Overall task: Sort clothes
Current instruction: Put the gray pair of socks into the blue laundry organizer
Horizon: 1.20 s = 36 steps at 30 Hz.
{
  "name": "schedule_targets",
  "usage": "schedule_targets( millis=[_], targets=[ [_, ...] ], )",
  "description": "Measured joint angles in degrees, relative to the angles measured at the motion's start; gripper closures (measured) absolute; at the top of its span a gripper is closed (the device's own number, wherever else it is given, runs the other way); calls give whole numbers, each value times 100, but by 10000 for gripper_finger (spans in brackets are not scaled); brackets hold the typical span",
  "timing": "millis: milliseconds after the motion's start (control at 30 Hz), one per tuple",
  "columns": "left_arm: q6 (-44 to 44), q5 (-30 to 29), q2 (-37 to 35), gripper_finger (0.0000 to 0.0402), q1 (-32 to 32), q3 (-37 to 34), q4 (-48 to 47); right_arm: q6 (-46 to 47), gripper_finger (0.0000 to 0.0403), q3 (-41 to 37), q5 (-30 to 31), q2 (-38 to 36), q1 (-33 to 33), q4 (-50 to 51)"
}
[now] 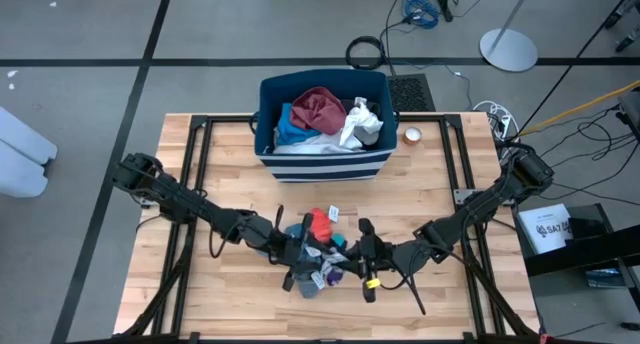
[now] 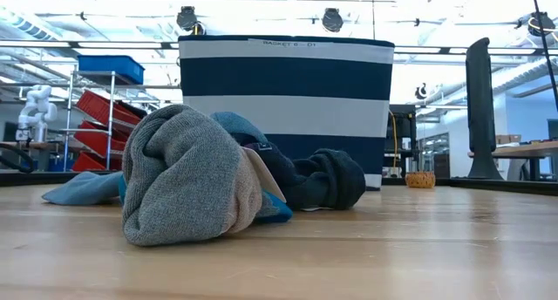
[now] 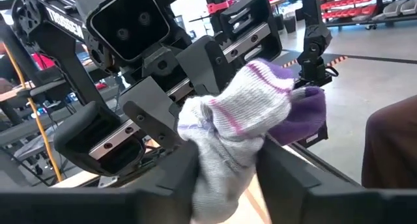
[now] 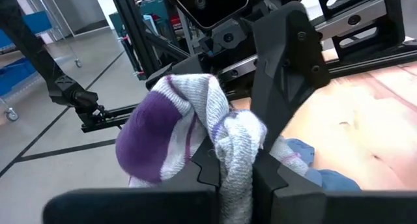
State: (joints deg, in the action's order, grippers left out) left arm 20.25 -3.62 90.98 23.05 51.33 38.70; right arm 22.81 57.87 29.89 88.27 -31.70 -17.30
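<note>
A grey and purple sock is sitting nearest the lens in both wrist views, stretched between the two grippers, and that looks like the reason both arms are meeting at the front middle of the table: I judge they are handling one sock together, perhaps folding it or passing it across.

Going from the left, the left arm is reaching in well above the table, and the left gripper is sitting with its fingers part-spread on either side of the sock's grey cuff. Whether they are squeezing the cloth or only bracketing it, I cannot tell.

In the middle, a small heap of clothes is lying on the wood under and beside the grippers: a red-orange piece, some blue cloth and grey socks. The low view is showing the same heap as a grey knit bundle with dark and blue pieces tucked behind it.

To the right, the right gripper is pinching the sock's grey body, fingers pressed nearly together on the cloth.

Behind the heap, toward the table's far edge, the striped bin is already holding maroon, blue and white pieces, so the sorting appears partly done.
</note>
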Motion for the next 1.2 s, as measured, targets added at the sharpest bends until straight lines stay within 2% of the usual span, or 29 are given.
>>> schedule_targets(
  millis=[200,233,533,700,900,1200],
  targets=[
    [46,6,0,376,40,0,-40,-97,337,-2,-48,0,-14,126],
    [106,9,0,386,46,0,-43,-145,329,-2,-40,0,-18,138],
    [168,-323,7,391,90,0,-58,-1074,239,0,170,-68,-128,330],
    [172,-1109,-49,392,109,8,-311,-1030,212,0,243,-557,-211,978],
    [170,-1916,-406,393,236,11,-891,-335,211,13,213,-1300,-460,1898],
    [156,-4086,-1586,394,343,9,-1165,357,215,9,460,-1487,-826,2777]
  ],
)
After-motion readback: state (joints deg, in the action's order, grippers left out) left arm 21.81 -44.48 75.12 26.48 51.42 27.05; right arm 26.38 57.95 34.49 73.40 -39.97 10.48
